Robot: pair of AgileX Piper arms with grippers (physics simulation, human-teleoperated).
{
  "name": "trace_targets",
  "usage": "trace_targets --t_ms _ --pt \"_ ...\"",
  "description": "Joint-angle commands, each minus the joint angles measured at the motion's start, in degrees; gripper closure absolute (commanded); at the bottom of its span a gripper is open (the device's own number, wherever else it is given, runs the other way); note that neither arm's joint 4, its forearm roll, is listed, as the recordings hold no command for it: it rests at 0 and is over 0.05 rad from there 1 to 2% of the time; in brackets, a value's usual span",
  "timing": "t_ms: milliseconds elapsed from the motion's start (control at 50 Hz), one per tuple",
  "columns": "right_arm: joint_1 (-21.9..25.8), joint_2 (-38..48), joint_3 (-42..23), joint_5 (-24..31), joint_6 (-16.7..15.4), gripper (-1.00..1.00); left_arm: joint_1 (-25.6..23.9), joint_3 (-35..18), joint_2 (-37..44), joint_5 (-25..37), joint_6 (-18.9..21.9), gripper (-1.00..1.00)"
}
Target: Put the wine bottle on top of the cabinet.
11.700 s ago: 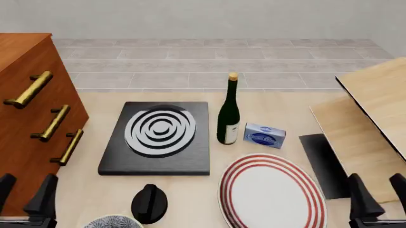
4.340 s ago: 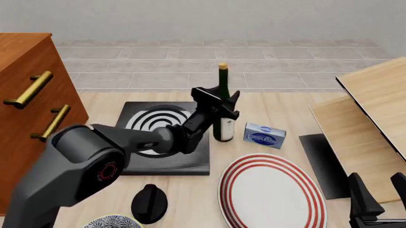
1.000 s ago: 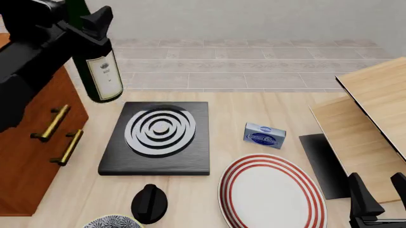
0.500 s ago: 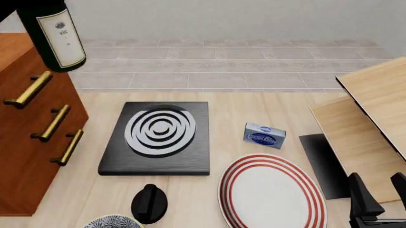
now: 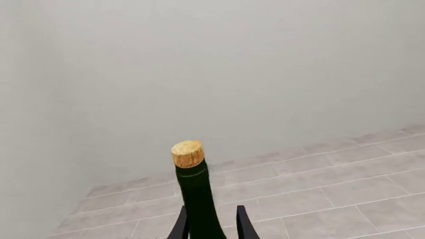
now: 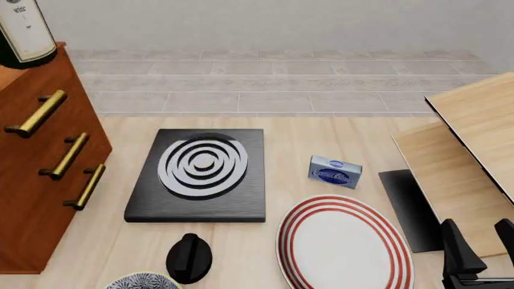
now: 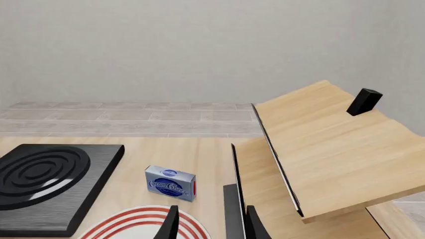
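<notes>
Cabinet [image 6: 36, 150] top, wine bottle [image 6: 24, 33] shifted farther left

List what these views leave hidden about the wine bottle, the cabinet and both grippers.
- Wine bottle: front view crops its neck and cork; the left wrist view crops its base.
- Contact between bottle and cabinet top: not settled; the cabinet's top and left side are mostly out of frame.
- Left gripper: only its fingertips show, flanking the neck.
- Right gripper: fingertips only, nothing between them.
</notes>
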Motion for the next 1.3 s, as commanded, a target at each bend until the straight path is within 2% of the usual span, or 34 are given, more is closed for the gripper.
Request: trace_targets --t_ms 20,440,800,1040,1300 --pt "0.0 0.0 0.0 0.0 0.0 -1.00 3.0 -3.0 -1.1 2.4 1.4 1.00" --pt "0.0 0.0 0.0 0.0 0.0 -1.00 8.4 -4.4 -1.4 3.4 2.3 1.00" --pt "0.0 0.0 0.0 0.0 0.0 -1.00 13.4 -5.1 1.0 1.8 3.6 1.00" --pt "0.0 0.0 0.0 0.0 0.0 -1.00 17.0 -7.1 2.9 1.7 2.6 1.00" --pt "0.0 0.0 0.0 0.0 0.0 -1.00 20.7 -6.4 6.3 -0.9 2.1 1.00"
